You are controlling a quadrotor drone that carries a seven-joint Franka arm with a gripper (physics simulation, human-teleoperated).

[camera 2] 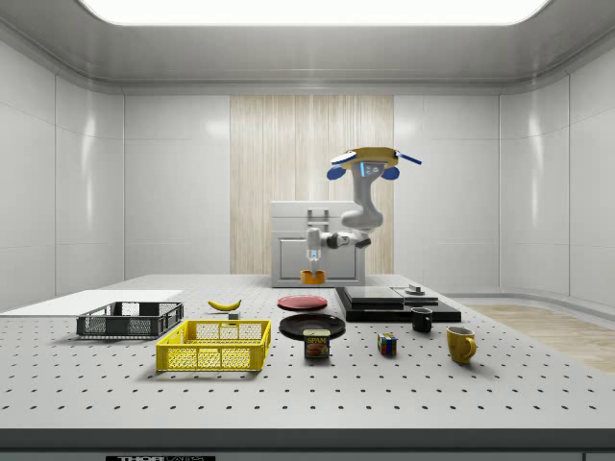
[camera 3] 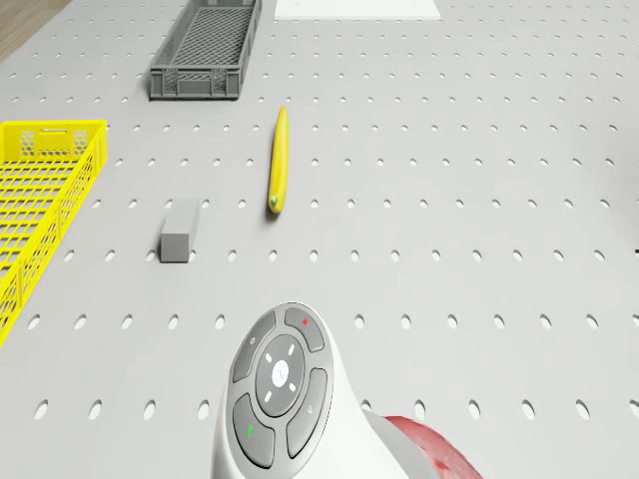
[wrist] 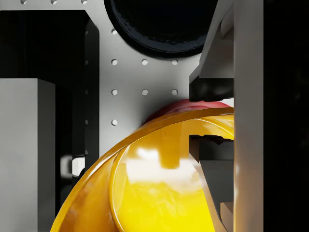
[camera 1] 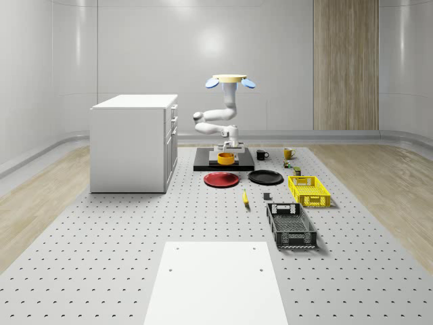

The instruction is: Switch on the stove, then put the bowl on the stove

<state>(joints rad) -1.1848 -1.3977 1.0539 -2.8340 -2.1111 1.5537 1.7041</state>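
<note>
The drone [camera 1: 230,81] hovers above the far side of the black stove [camera 1: 241,164], its white arm bent down in front of it. My gripper [camera 1: 228,149] is shut on the rim of the orange bowl [camera 1: 226,159]. From the side, the bowl [camera 2: 312,277] hangs under the gripper [camera 2: 312,261], slightly above the stove [camera 2: 384,300] top and at its edge nearest the plates. Close up, one finger [wrist: 210,89] sits outside the bowl [wrist: 159,193] rim and the other inside it. I cannot tell whether the stove is lit.
A red plate [camera 1: 221,179] and a black plate [camera 1: 265,177] lie just in front of the stove. A white cabinet [camera 1: 134,142] stands on the whole-scene view's left. A yellow basket [camera 1: 308,190], grey crate [camera 1: 291,225], banana [camera 1: 245,198] and two mugs [camera 1: 261,155] lie on the whole-scene view's right.
</note>
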